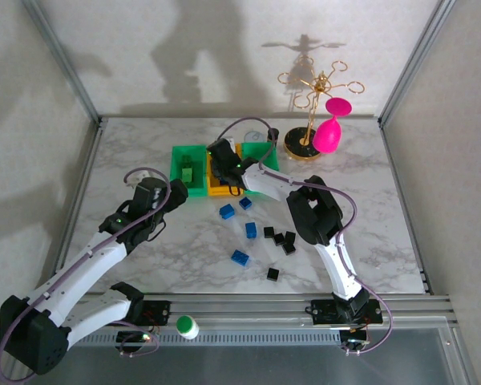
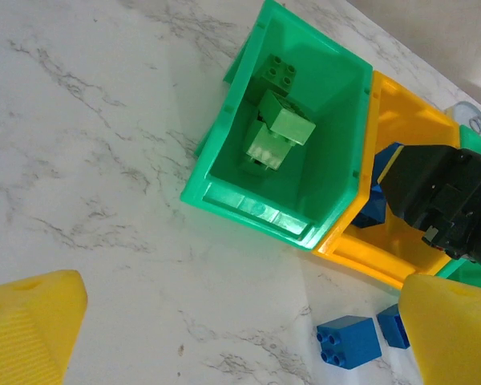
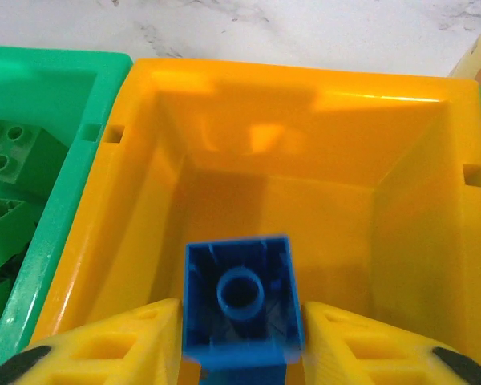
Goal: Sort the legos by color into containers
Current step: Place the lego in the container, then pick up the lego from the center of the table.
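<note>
Currently listed: right gripper (image 3: 240, 325), narrow, its yellow fingers (image 3: 104, 345) pressed against either side of one blue brick (image 3: 240, 297), hollow underside toward the wrist camera, hanging over the yellow bin (image 3: 305, 80), the middle of three in a row. Left green bin (image 2: 248, 210), touching the yellow one, holds several green bricks (image 2: 276, 128). Right green bin (image 1: 260, 151), contents not discernible. Left gripper (image 2: 244, 309), jaws wide and empty, above bare table (image 2: 104, 160) just left of the bins. Loose on the table near the bins: four blue bricks (image 1: 251, 230); about five black bricks (image 1: 279, 238), one lying apart, nearer the arm bases.
</note>
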Robot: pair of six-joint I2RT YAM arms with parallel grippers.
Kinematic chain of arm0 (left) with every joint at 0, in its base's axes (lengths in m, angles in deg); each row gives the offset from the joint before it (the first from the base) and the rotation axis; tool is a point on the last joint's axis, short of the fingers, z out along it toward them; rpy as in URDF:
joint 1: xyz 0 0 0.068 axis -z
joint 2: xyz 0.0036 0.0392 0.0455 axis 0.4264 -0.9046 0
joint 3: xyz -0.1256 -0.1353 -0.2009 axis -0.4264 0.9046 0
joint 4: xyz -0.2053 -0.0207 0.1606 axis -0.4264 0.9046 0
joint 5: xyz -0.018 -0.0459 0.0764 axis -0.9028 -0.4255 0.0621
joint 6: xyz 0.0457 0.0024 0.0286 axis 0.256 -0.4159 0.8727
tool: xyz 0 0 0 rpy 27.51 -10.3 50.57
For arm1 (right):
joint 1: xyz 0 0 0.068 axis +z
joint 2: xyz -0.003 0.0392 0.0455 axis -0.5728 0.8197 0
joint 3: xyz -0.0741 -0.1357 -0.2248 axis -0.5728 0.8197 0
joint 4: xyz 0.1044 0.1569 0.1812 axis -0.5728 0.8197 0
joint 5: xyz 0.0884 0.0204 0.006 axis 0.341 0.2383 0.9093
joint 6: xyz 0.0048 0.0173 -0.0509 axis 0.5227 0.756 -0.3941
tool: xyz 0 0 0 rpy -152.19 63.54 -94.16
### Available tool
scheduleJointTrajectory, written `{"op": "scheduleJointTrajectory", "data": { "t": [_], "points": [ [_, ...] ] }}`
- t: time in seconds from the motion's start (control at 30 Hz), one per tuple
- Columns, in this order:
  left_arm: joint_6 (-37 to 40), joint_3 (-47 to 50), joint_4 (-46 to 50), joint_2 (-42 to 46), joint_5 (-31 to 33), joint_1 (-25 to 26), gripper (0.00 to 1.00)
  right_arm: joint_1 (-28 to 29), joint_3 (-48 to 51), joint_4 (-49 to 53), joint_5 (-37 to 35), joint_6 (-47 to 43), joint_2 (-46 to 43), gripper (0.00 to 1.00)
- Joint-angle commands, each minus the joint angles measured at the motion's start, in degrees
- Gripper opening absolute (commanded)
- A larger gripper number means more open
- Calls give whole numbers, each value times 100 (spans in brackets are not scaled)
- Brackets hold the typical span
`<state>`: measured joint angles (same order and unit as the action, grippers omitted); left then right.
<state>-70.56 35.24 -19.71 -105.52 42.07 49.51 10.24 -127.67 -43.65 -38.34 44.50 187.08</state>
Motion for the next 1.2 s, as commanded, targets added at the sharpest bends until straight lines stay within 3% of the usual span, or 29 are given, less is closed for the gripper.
{"op": "scheduleJointTrajectory", "data": {
  "t": [0.0, 0.33, 0.73, 0.97, 1.17],
  "points": [
    [72, -157, -66, 41, -91, -62, 99, -8, -156, -32, -12, -64, -46, 45],
    [30, -231, 11, 259, -313, -54, 99, 55, 537, -268, 185, 13, -1200, 48],
    [-112, 262, 68, 763, -746, 258, 100, 90, 3141, -425, 521, 602, -3160, 54],
    [-377, 567, -39, 846, -650, 727, 100, 97, 4230, -463, 699, 427, -3544, 58],
    [-592, 723, -250, 801, -565, 970, 99, 95, 4415, -538, 744, 230, -3217, 60]
  ]
}}
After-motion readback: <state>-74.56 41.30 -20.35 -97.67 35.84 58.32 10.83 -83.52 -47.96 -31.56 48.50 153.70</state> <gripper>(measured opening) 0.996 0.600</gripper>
